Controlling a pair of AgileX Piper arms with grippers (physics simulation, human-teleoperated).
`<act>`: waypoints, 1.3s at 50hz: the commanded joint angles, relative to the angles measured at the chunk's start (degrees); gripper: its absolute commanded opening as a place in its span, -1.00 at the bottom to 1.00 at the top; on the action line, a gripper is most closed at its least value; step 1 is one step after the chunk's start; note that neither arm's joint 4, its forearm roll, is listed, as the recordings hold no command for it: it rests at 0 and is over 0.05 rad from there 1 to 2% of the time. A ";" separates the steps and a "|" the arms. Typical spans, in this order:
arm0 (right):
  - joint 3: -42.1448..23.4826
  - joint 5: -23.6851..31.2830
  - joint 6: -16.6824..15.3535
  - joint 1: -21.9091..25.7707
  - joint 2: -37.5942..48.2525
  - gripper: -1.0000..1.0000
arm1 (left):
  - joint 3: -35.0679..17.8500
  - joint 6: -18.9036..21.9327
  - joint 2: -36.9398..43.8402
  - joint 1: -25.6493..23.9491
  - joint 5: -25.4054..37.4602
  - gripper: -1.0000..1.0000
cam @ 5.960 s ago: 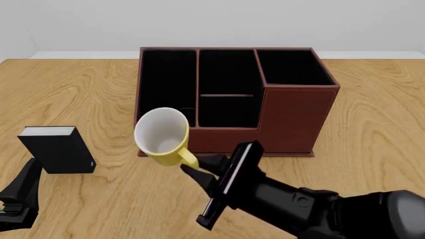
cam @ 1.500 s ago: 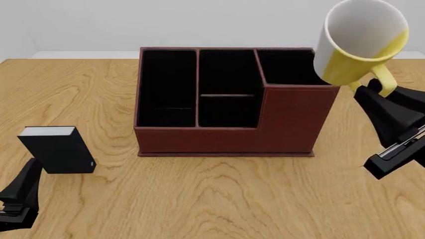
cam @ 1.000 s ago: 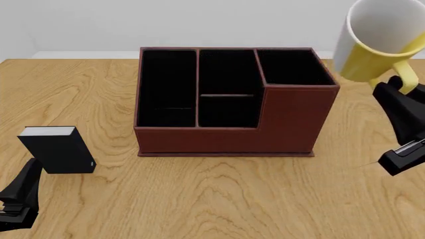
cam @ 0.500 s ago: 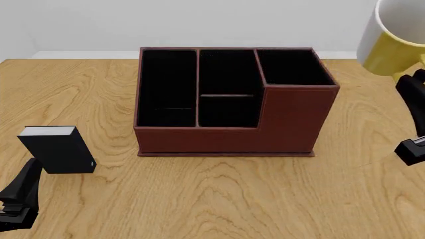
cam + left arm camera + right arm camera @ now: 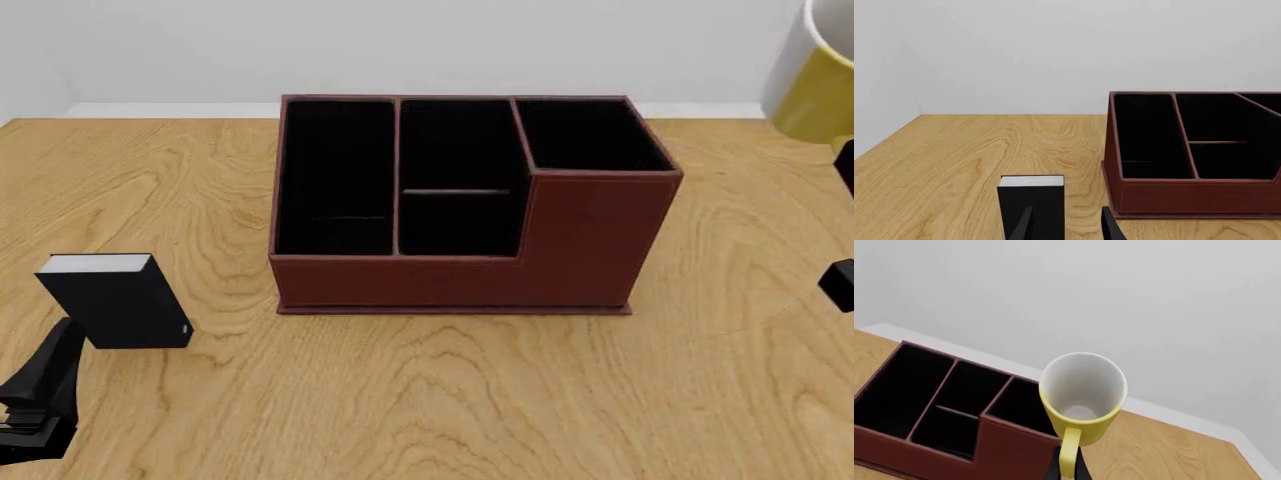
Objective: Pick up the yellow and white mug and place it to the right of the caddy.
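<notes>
Rightward and out of frame — since half a second ago the yellow and white mug (image 5: 821,90) has slid to the front view's right edge, high above the table (image 5: 441,400). Nearest, the left gripper (image 5: 1066,227) idles with fingers parted, empty, just in front of the small black box (image 5: 114,300). The right gripper (image 5: 1067,471) pinches the mug's handle; it hangs tilted beyond the caddy (image 5: 461,200). Only a thin handle grip holds it — a sharp descent could swing it or land it on its side. Nothing blocks the table right of the caddy.
</notes>
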 commanded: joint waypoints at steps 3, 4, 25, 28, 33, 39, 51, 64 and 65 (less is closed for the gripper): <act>-0.28 -0.84 1.30 -2.82 1.18 -1.00 | 0.00 0.00 0.00 0.00 0.00 1.00; -0.27 -0.95 1.35 -3.05 1.38 -1.00 | 0.00 0.00 0.00 0.00 0.00 1.00; 1.57 -5.95 2.89 -6.05 6.95 -1.00 | 0.00 0.00 0.00 0.00 0.00 1.00; 2.14 -7.05 2.99 -6.44 7.70 -1.00 | 0.00 0.00 0.00 0.00 0.00 1.00; 3.10 -8.77 3.25 -7.27 8.99 -1.00 | 0.00 0.00 0.00 0.00 0.00 1.00; 3.63 -9.50 3.53 -7.86 9.30 -1.00 | 0.00 0.00 0.00 0.00 0.00 1.00; 5.68 -12.57 4.19 -8.74 11.56 -1.00 | 0.00 0.00 0.00 0.00 0.00 1.00; 7.18 -15.78 6.35 -9.20 14.74 -1.00 | 0.00 0.00 0.00 0.00 0.00 1.00; 7.19 -15.97 7.07 -9.15 15.19 -1.00 | 0.00 0.00 0.00 0.00 0.00 1.00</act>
